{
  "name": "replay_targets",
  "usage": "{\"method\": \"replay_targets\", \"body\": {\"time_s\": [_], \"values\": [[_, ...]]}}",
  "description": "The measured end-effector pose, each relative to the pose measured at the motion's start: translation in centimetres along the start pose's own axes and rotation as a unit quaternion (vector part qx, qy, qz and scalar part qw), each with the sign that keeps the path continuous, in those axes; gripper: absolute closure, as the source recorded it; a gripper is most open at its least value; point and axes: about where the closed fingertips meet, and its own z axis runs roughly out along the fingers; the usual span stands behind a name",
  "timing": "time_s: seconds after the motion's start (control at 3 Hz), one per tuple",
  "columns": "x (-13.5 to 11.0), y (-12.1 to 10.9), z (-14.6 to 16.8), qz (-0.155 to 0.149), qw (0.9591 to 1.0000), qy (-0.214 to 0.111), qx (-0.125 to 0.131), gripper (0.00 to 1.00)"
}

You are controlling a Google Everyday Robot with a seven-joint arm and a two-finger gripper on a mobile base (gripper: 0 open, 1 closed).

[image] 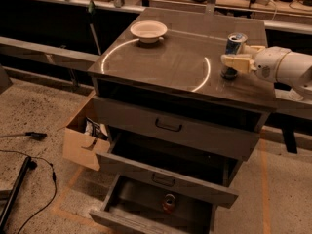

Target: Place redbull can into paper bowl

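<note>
Camera view: tall slim blue-and-silver metal redbull can [234, 47] stands upright near right edge of dark grey metal drawer cabinet [165, 57], on its top. Small shallow round white paper bowl [137, 29] sits at far left part of same top, well apart from can, looks empty. Cream two-finger gripper [233, 62] on white arm comes in from right and sits across the can's lower-middle body, touching or just beside it; cannot tell if jaws are clenched on it or released. Handling, my judgement: thin aluminium can, stiff enough but dents if squeezed hard, smooth and slippery sides, tall and narrow so tips easily from a sideways nudge; weight unknown, can't tell whether it's full. Best hold is around the straight mid-body, square on, not on the tapered top. Bowl is light paper, likely to slide or tilt if can lands on the wide rim, so can should go down in the centre, upright. Other stuff: short reddish can [169, 202] in lowest open drawer, brown cardboard box [80, 140] on floor beside cabinet's left.
</note>
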Motion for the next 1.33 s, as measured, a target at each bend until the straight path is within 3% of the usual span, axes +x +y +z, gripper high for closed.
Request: {"method": "replay_targets", "body": {"time_s": [0.33, 0.67, 1.0, 1.33], "values": [[-3.6, 0.8, 2.2, -0.014, 0.9994, -0.022, -0.022, 0.83], [-6.8, 1.8, 6.2, -0.027, 0.9981, -0.032, -0.045, 1.00], [-8.4, 2.8, 11.0, -0.037, 0.9972, -0.016, -0.064, 1.00], [-8.9, 3.5, 15.2, -0.046, 0.9975, 0.006, -0.053, 1.00]]}}
